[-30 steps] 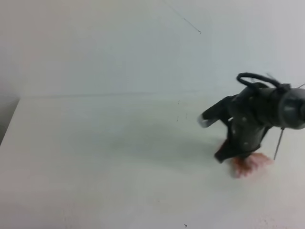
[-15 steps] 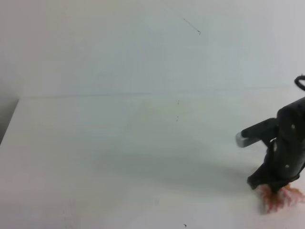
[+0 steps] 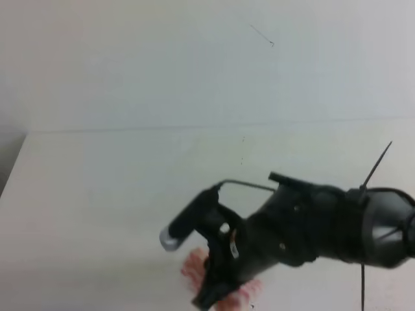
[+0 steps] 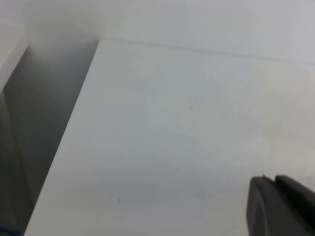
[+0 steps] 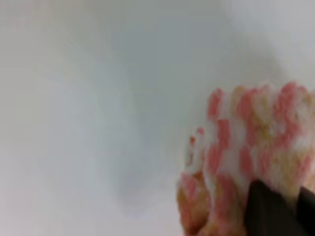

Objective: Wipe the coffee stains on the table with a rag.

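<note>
Rag pinned on table, wiping pass underway

We see the white table (image 3: 97,194) w/ the right gripper (image 3: 217,285) near its front edge, jaws nearly shut, pinching the pink-striped rag (image 3: 194,269) against the top. Rag looks soft, light, floppy, damp w/ tan patches; we'd keep hold at its bunched middle. No stain visible. Left gripper: can't tell.

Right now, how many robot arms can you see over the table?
1 in the high view: the right arm, its end effector shut on the pink rag near the table's front edge. Another may be out of view.
</note>
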You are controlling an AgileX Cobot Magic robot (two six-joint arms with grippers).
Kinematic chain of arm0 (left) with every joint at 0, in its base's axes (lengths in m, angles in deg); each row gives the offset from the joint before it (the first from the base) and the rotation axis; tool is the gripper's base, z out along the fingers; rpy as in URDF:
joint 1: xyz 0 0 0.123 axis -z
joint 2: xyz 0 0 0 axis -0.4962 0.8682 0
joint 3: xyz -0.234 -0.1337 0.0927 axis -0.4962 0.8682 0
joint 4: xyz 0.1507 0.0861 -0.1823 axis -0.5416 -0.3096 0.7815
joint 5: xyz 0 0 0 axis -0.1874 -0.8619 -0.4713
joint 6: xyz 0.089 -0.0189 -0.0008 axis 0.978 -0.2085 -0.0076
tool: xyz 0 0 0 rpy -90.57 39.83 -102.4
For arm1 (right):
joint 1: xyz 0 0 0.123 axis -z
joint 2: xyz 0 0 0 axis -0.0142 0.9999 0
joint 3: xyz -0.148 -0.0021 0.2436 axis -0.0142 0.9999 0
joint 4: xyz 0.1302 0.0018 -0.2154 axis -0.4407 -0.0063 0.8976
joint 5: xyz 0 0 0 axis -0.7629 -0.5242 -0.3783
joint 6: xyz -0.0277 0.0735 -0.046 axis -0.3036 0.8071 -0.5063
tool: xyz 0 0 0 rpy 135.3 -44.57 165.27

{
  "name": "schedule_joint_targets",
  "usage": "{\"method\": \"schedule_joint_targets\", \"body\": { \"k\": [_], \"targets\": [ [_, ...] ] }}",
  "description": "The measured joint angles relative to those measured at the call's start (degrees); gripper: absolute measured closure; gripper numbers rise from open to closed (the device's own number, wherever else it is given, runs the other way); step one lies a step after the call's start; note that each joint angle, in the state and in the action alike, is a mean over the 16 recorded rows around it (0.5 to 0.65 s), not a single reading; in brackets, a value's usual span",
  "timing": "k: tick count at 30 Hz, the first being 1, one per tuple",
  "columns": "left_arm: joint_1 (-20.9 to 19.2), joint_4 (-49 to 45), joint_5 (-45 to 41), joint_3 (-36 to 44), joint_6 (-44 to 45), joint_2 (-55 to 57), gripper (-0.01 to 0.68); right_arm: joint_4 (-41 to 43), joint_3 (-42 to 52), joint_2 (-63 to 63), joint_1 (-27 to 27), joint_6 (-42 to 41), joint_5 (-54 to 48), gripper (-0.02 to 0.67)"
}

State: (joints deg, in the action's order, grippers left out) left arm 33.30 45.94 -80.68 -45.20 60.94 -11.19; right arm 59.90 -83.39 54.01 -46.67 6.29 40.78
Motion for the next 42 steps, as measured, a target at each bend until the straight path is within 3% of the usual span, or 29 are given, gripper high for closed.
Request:
{"method": "schedule_joint_targets", "body": {
  "k": [8, 15, 25, 31, 35, 42],
  "targets": [
    [0.0, 0.0, 0.1, 0.2, 0.0, -0.1, 0.674, 2.9, -10.4, 1.2, 6.7, 2.6, 1.5, 0.619],
    [0.0, 0.0, 0.1, 0.2, 0.0, -0.1, 0.674, 2.4, -13.7, 4.7, 13.3, 5.4, 0.2, 0.598],
    [0.0, 0.0, 0.0, 0.0, 0.0, 0.0, 0.674, -1.4, -14.0, 7.4, 15.1, 6.5, -2.1, 0.429],
    [0.0, 0.0, 0.0, 0.0, 0.0, 0.0, 0.674, -1.6, -14.0, 1.6, 15.1, 6.3, -2.9, 0.351],
    [0.0, 0.0, 0.0, 0.0, 0.0, 0.0, 0.674, 0.8, -14.0, -6.1, 15.1, 6.2, -3.3, 0.381],
    [0.0, 0.0, 0.0, 0.0, 0.0, 0.0, 0.674, 10.0, -12.8, -23.6, 15.1, 7.6, -6.5, 0.528]
  ]
}}
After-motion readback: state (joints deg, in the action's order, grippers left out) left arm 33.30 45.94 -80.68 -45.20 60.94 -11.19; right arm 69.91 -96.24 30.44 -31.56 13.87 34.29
